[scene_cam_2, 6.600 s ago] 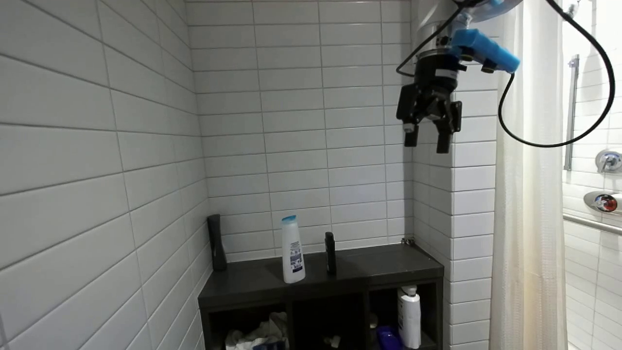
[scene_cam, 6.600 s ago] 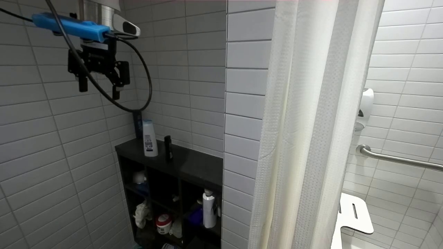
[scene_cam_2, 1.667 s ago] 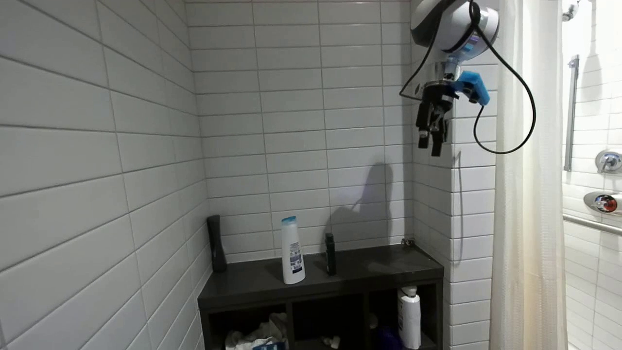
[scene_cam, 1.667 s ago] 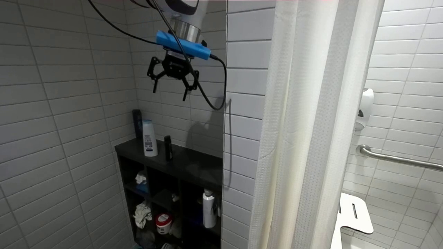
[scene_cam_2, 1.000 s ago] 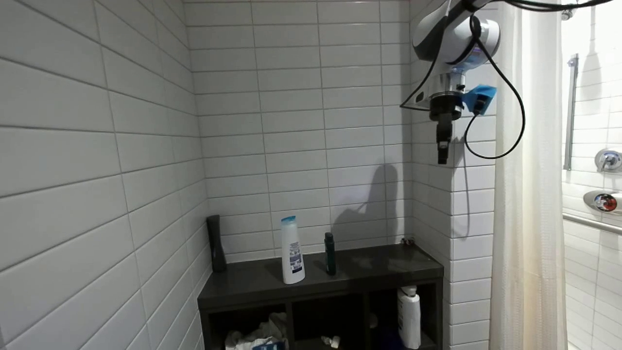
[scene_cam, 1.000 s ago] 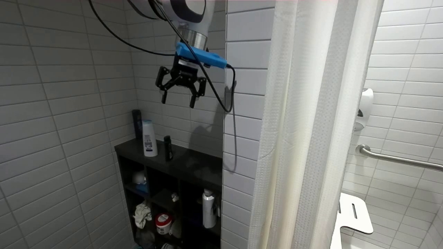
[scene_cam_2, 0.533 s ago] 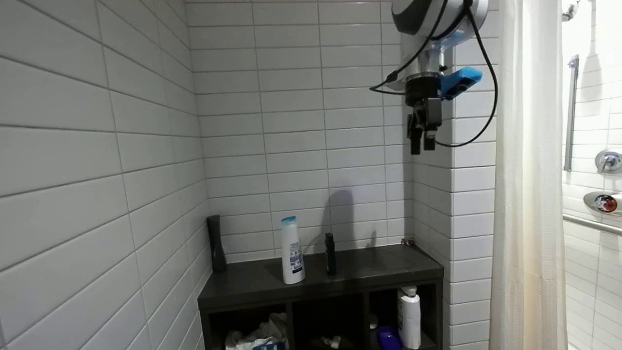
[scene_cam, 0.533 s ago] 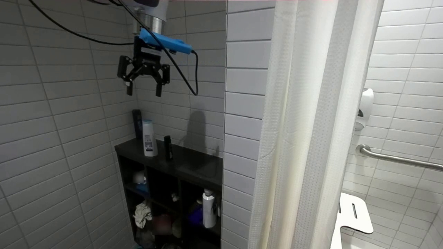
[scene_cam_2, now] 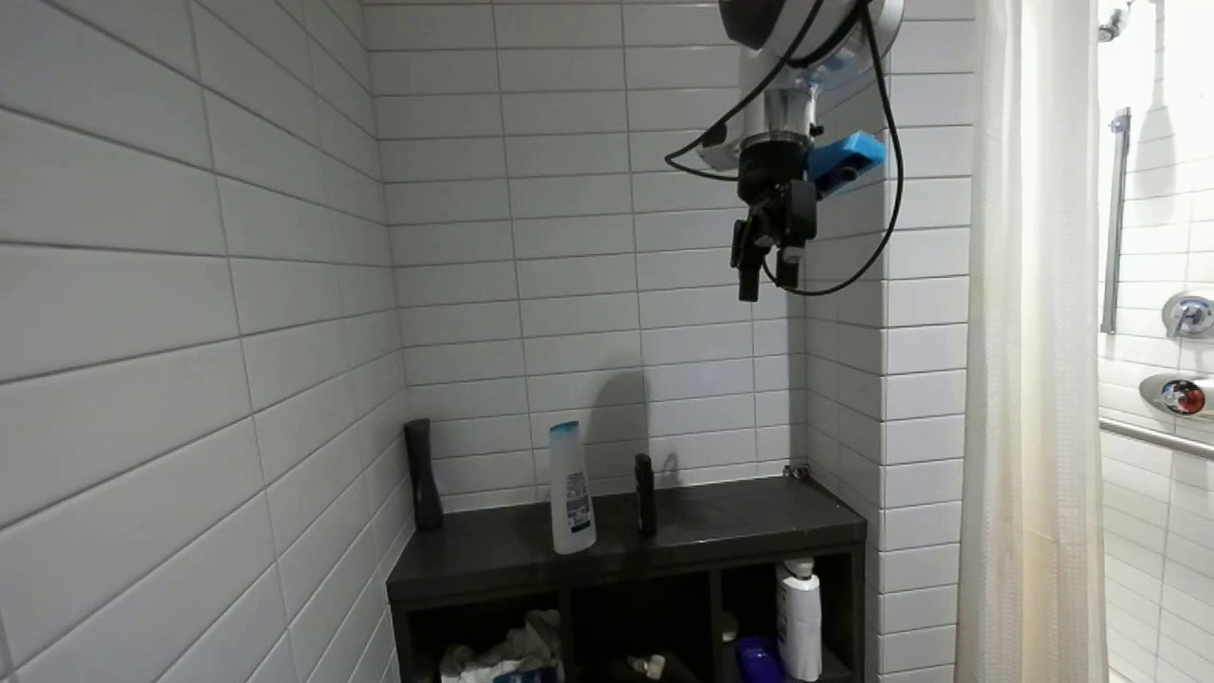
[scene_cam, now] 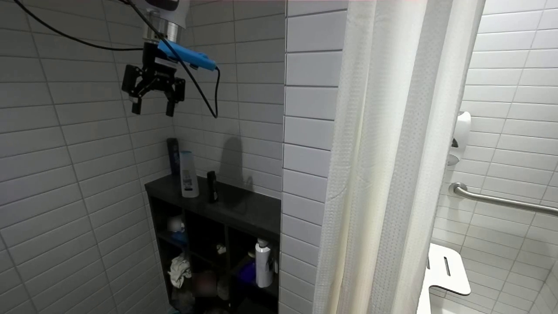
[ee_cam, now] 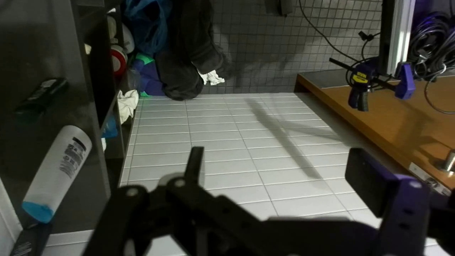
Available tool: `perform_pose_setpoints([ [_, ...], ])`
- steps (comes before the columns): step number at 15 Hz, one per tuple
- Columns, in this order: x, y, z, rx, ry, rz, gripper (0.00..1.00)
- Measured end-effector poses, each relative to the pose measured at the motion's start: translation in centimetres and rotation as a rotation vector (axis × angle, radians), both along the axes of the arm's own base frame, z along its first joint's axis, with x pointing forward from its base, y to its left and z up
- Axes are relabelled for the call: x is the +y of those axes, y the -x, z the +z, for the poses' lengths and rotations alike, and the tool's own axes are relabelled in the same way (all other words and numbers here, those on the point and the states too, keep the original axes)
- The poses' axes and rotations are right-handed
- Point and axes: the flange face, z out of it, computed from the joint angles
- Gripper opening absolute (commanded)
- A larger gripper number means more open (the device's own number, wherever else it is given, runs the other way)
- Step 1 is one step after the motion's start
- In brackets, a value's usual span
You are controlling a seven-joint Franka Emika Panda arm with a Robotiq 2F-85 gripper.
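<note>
Claw (scene_cam: 153,110) hangs with its sides wide apart, gripping nothing

Leftmost in an exterior view, the dark bottle (scene_cam_2: 424,479) stands in the corner close to the wall (scene_cam_2: 190,313); with little room there, a reach may scrape tile. Next comes the white bottle (scene_cam_2: 571,498), upright on the cabinet (scene_cam_2: 749,512), between the dark bottle and the small bottle (scene_cam_2: 645,498). It looks slim and stands near the front edge, so a sideways brush could send it over. The small bottle is black against a dark top and could be misjudged and clipped. Farther right, slack cable (scene_cam_2: 899,175) loops beside the claw, its lowest bend about level with the fingertips (scene_cam_2: 749,285); if the arm (scene_cam: 176,15) swings that way, the loop may catch the column (scene_cam_2: 925,398) or drag the curtain (scene_cam_2: 1034,379).

As for pose, the arm hangs in from above, wrist near vertical, fingertips pointing down, higher than every bottle and touching none. In the wrist view the bottles lie at the left and wall tiles show between the fingertips, so the claw does not look lined up over any.
</note>
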Motion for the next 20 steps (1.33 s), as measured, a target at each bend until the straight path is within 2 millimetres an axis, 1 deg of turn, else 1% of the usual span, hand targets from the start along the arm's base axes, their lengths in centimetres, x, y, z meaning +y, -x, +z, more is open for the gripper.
perform_pose_setpoints([
  [3,-1.0,-0.6,-0.3,0.030,-0.007,0.011,1.00],
  [8,-0.6,-0.7,-0.5,0.033,-0.007,0.017,1.00],
  [14,-0.7,-0.9,-0.8,0.038,-0.006,0.016,1.00],
  [16,-0.8,-1.8,-1.1,0.025,-0.006,0.027,1.00],
  [20,-1.3,-4.7,-1.5,-0.010,0.017,0.079,1.00],
])
